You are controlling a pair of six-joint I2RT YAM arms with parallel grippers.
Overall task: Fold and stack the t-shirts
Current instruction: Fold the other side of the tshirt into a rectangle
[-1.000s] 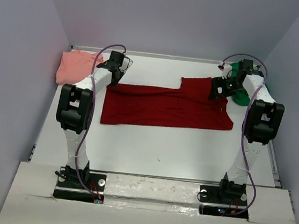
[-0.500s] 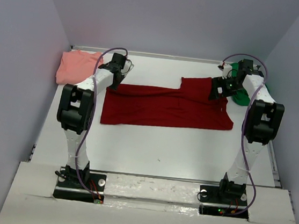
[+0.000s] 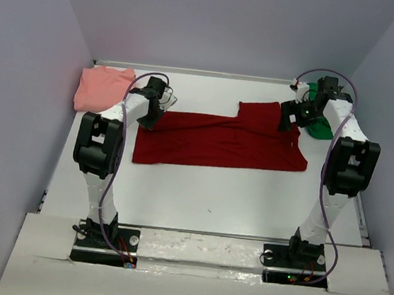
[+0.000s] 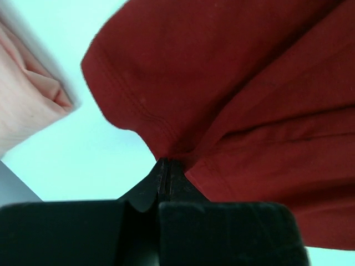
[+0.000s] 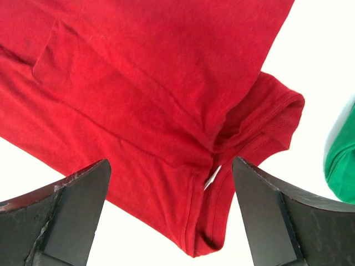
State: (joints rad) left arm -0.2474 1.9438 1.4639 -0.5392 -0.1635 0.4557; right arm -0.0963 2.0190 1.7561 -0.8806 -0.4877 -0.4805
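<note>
The dark red t-shirt (image 3: pixel 219 139) lies spread across the middle of the white table. My left gripper (image 3: pixel 150 116) is shut on its far left edge, and the left wrist view shows the red cloth (image 4: pixel 233 94) pinched at the fingertips of the left gripper (image 4: pixel 165 164). My right gripper (image 3: pixel 290 121) hovers open over the shirt's far right corner. In the right wrist view the hem with its white tag (image 5: pixel 244 138) lies between the wide-apart fingers of the right gripper (image 5: pixel 170 166). The salmon-pink t-shirt (image 3: pixel 103 87) is bunched at the far left. The green t-shirt (image 3: pixel 320 128) lies behind the right arm.
Grey walls close in the table (image 3: pixel 206 191) on the left, right and back. A metal rail (image 3: pixel 191 71) runs along the far edge. The pink shirt (image 4: pixel 28 94) lies close to the left gripper, and the green shirt (image 5: pixel 341 166) lies close to the right gripper.
My left gripper has moved nearer, staying shut on the red shirt's edge. The right gripper has hardly shifted and stays open.
</note>
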